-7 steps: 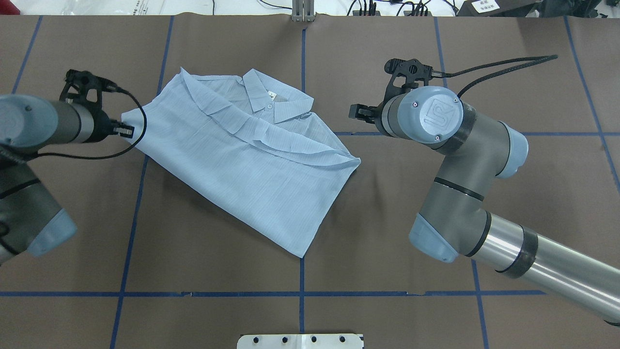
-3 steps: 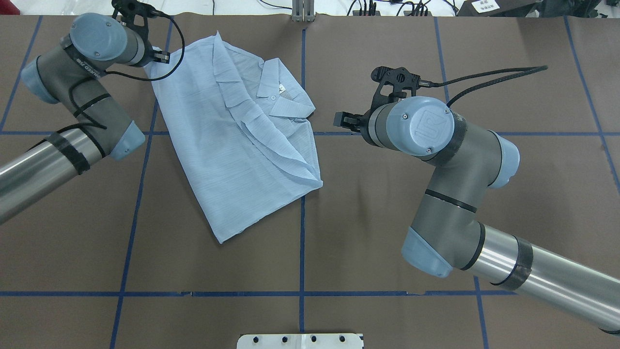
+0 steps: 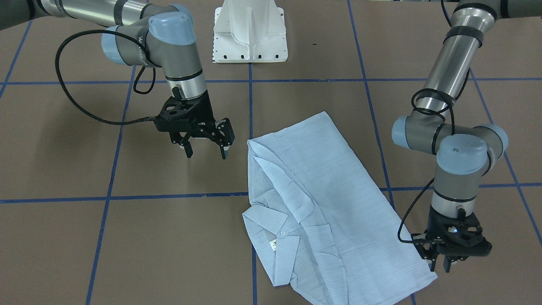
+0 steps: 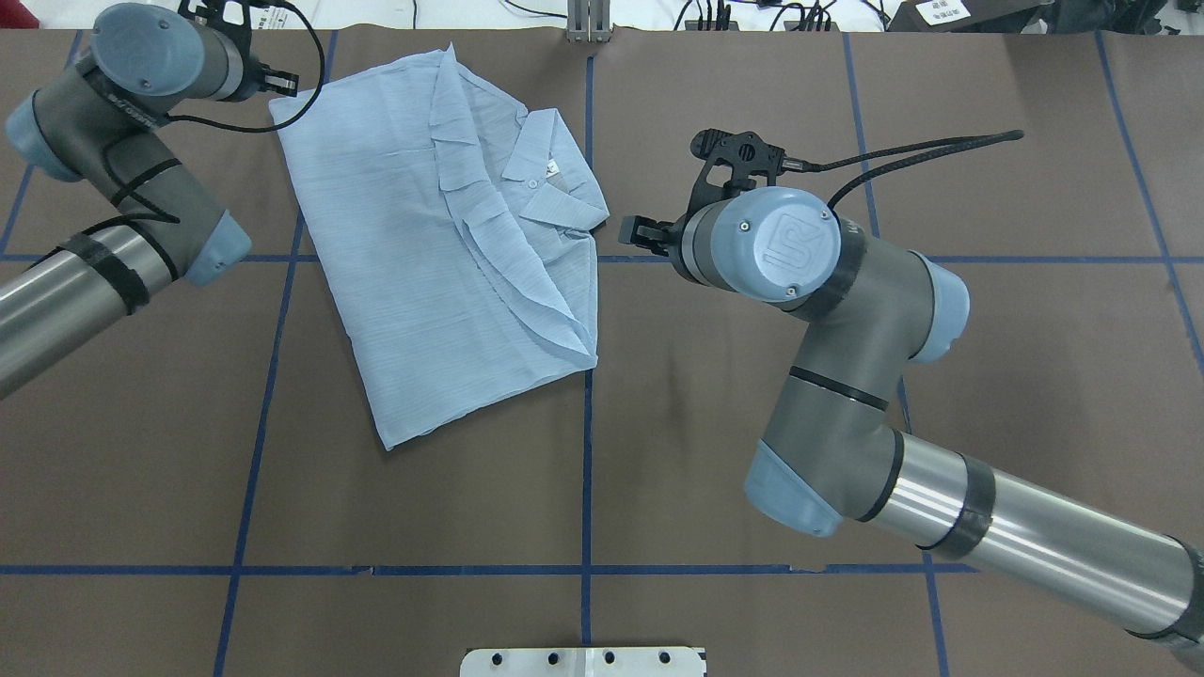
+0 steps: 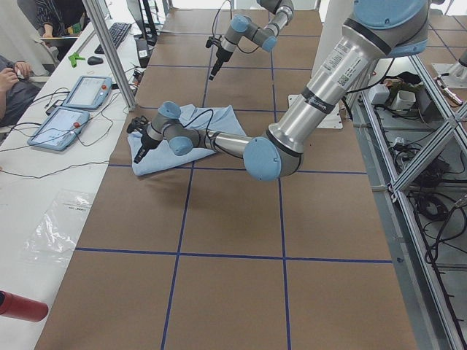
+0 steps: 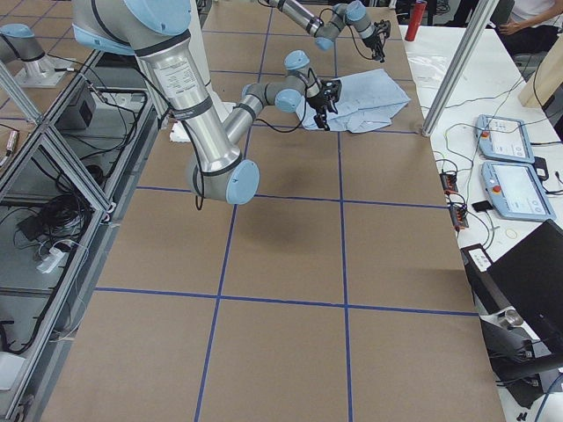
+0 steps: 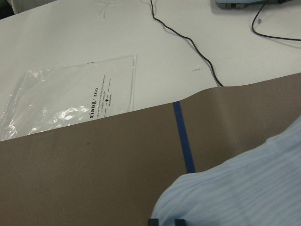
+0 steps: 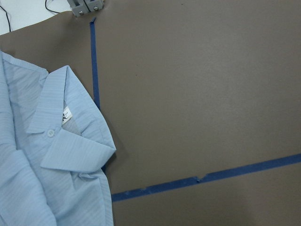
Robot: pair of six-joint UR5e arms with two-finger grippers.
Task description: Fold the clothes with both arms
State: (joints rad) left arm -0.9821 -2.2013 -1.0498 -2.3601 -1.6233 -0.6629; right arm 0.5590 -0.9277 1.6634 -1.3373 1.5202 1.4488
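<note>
the shirt (image 4: 442, 263) is laid flat on the brown table (image 4: 423, 498), in the far half and just left of the centre line of blue tape (image 4: 586, 470). it is folded into a long panel set at a slant. one short end lies at the far edge of the table and the other points near and right. the collar (image 4: 550, 179) is turned to the right side, with a small white button (image 4: 531, 185) and the neck label (image 4: 553, 167) shown between its wings. a loose fold of cloth runs from the collar towards the near right corner.

the left gripper (image 3: 439, 266) is pointed down at the far left corner of the shirt. its fingers are drawn close, with only a slim gap seen between them. in the left wrist view the cloth reaches the fingertips, but whether it is pinched cannot be told.

the right gripper (image 3: 206, 153) is held above bare table just right of the collar, apart from the cloth. its fingers are spread wide and nothing is held in them.

beyond the far edge, a clear plastic bag (image 7: 70, 103) is seen on a white surface.
</note>
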